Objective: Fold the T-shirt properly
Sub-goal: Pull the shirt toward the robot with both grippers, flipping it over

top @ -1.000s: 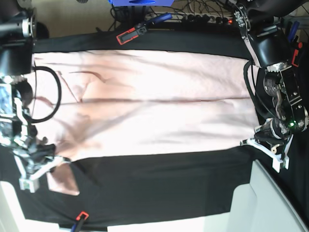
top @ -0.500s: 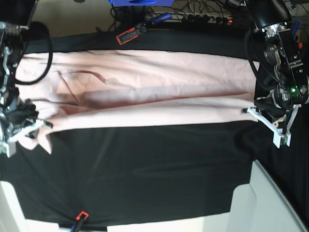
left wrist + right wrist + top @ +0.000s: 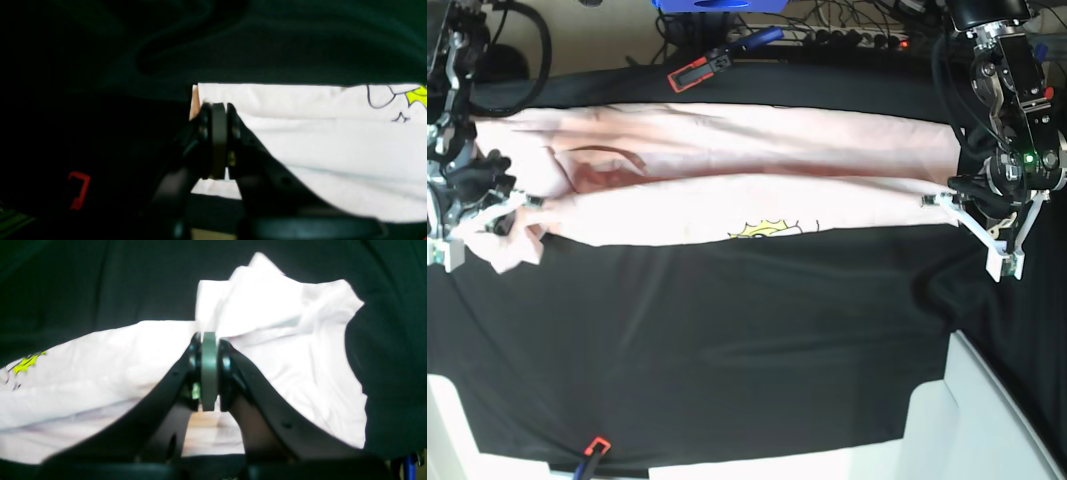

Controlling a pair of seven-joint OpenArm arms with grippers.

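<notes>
- Base view: the T-shirt (image 3: 727,175) lies as a long pale pink band across the far half of the black table cover (image 3: 727,340), stretched between my two arms. My left gripper (image 3: 939,201) is at the end of the band on this view's right and my right gripper (image 3: 487,215) at the end on its left, where the cloth bunches. The near long edge is turned over toward the far side, so a strip of the underside faces up with a bit of yellow and black print (image 3: 767,230) showing. I judge this lengthwise fold to be underway, not finished: the doubled layer is not laid flat, a dark crease sits near the bunched end, and the crosswise folds are all still to do.
- Left wrist view: my left gripper (image 3: 218,110) has its jaws pressed together on the corner of the shirt's edge (image 3: 300,133), with dark cover beyond it. A red clamp (image 3: 78,190) shows dimly at the lower left.
- Right wrist view: my right gripper (image 3: 208,340) is likewise clamped, pinching a crumpled wad of shirt (image 3: 267,306); the fabric here is rumpled and will need smoothing once released.
</notes>
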